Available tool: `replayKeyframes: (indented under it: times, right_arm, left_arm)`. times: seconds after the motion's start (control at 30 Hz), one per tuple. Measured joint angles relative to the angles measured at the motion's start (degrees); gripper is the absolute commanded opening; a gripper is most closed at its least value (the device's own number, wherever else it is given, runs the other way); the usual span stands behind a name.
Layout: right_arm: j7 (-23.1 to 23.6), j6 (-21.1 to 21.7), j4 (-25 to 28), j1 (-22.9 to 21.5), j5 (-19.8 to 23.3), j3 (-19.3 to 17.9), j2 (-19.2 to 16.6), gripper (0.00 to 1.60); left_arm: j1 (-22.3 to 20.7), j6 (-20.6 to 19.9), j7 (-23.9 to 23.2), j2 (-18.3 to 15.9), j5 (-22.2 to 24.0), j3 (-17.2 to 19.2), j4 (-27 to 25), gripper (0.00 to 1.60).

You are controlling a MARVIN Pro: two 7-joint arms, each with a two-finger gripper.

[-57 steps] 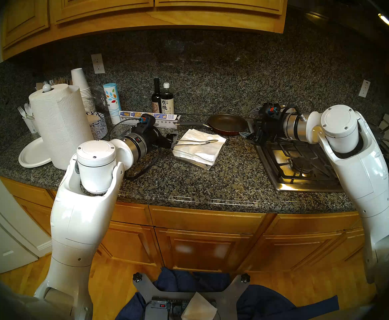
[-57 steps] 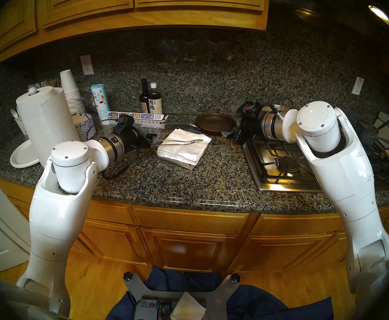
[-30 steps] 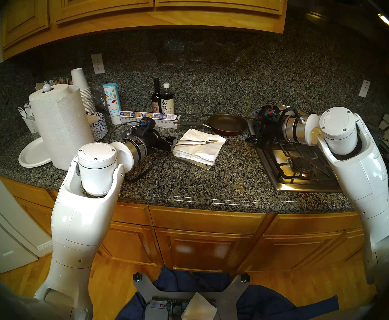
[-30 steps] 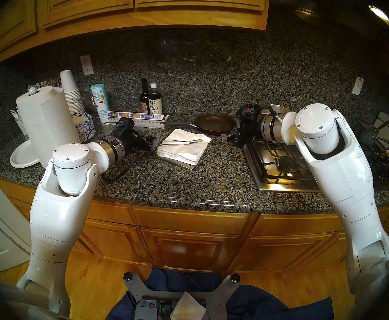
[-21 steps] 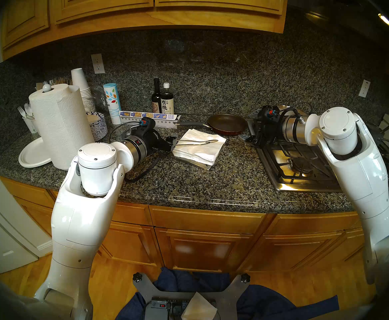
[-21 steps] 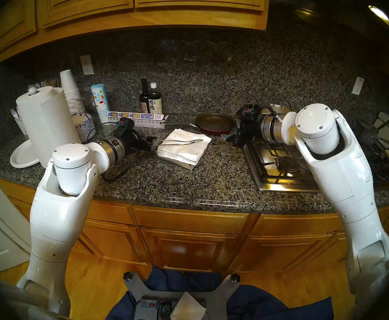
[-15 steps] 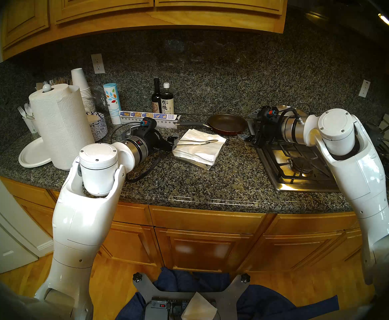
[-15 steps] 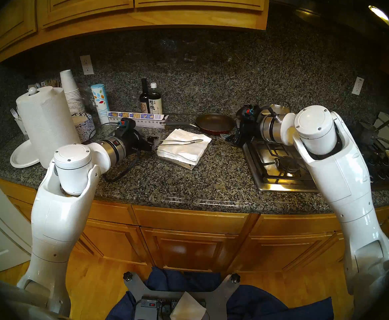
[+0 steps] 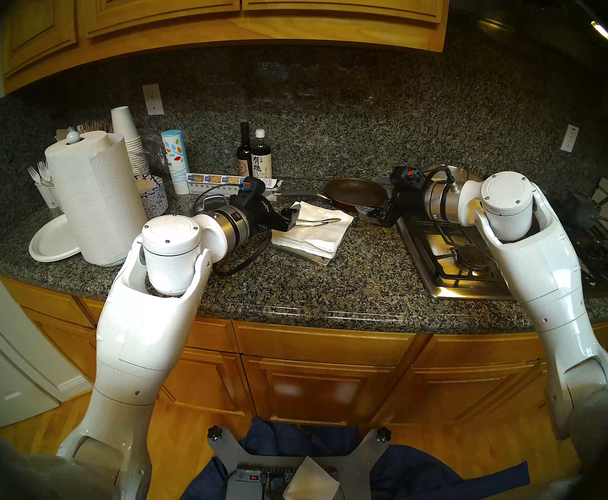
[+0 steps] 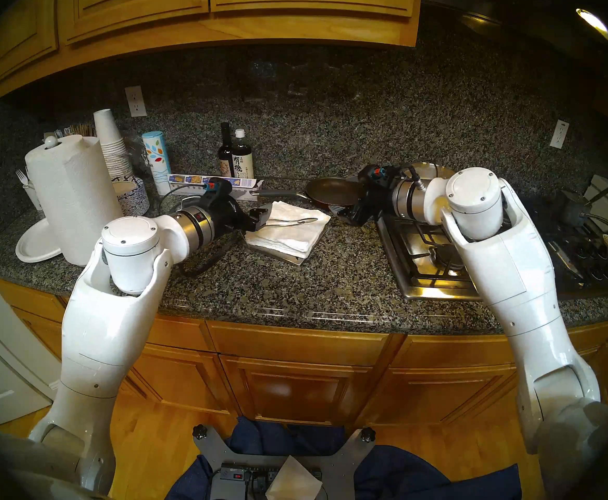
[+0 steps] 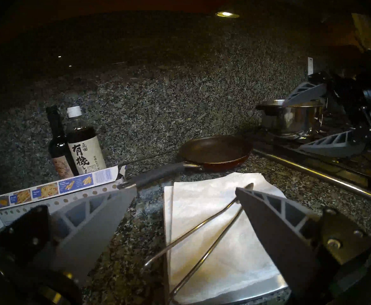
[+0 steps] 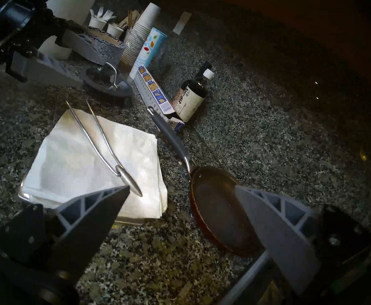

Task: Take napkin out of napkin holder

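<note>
Napkin stack pinned under the holder's wire arm, both grippers spread wide

The napkin (image 9: 313, 228) lies on the napkin holder (image 9: 318, 259) on the tabletop (image 9: 295, 290), frying pan (image 9: 355, 193) just behind; left gripper (image 11: 185, 192) hovers near its edge, right gripper (image 12: 181, 189) hovers beside, both empty.

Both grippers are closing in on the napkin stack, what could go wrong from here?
The wire arm lies across the napkins, so pulling sideways may tear sheets or drag the napkin holder.

The open right gripper hangs over the frying pan and might knock it.

The open left gripper hovers near the stack's edge and may pinch several napkins.
</note>
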State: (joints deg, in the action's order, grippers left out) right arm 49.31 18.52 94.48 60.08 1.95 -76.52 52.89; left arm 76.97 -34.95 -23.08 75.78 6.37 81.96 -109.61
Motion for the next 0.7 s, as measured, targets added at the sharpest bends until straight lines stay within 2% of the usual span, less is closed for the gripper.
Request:
replayKeyframes:
  times: [0.03, 0.1, 0.37, 0.7]
  right_arm:
    - [0.6, -0.4, -0.7, -0.4, 0.1, 0.5, 0.2, 1.56]
    - [1.5, -1.1, -2.0, -1.0, 0.3, 1.3, 0.6, 1.37]
    - [5.4, -3.2, -6.7, -4.1, 0.9, 3.0, 1.9, 0.93]
    - [9.8, -5.1, -12.8, -8.4, 1.0, 4.3, 3.6, 0.96]
  left_arm:
    - [-0.1, 0.0, -0.2, -0.1, 0.0, 0.0, 0.1, 1.60]
    - [-0.4, 0.1, -0.5, -0.2, 0.0, 0.2, 0.3, 1.60]
    - [-0.9, 0.3, -1.5, -0.8, 0.3, 0.8, 0.8, 1.60]
    - [-1.1, 0.4, -2.2, -0.9, 0.3, 1.0, 1.0, 1.60]
